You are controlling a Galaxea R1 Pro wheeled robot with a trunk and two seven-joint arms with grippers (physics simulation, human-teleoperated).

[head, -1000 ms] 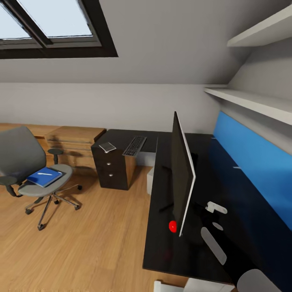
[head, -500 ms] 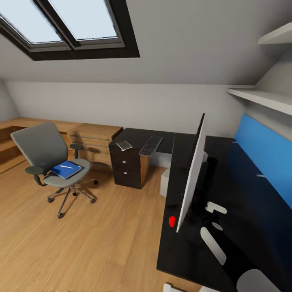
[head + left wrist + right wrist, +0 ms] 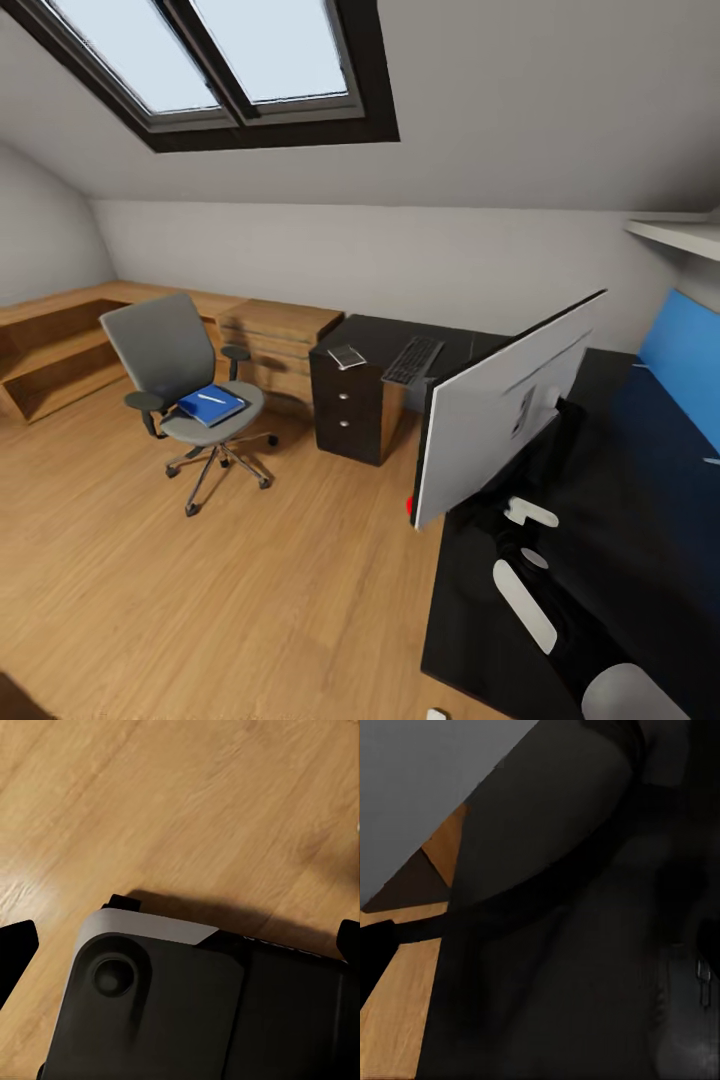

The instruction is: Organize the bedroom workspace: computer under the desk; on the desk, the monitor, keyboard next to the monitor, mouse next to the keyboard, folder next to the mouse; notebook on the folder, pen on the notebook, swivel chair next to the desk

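The swivel chair [image 3: 185, 375] stands on the wood floor left of the desk [image 3: 640, 540]. A blue notebook [image 3: 212, 406] lies on its seat with the pen [image 3: 210, 398] on top. The keyboard [image 3: 413, 360] lies on the desk's far wing. Left of it sits a small flat grey thing [image 3: 346, 356]; whether it is the mouse or the folder I cannot tell. The monitor [image 3: 500, 405] stands close before me, pale back showing. My right gripper [image 3: 540, 952] is open at its black stand. My left gripper [image 3: 180, 945] hangs open over the floor. The computer is hidden.
A dark drawer unit [image 3: 350, 425] holds up the desk's far wing. A light wooden dresser [image 3: 275, 335] and a low wooden shelf [image 3: 50, 350] line the far wall. A blue panel [image 3: 690, 360] backs the desk. My own base [image 3: 187, 1005] shows below the left gripper.
The whole view has swung left, so the chair, drawers and keyboard slid right in the picture. The monitor went from edge-on to showing its pale back. My right arm holds its place in the picture.
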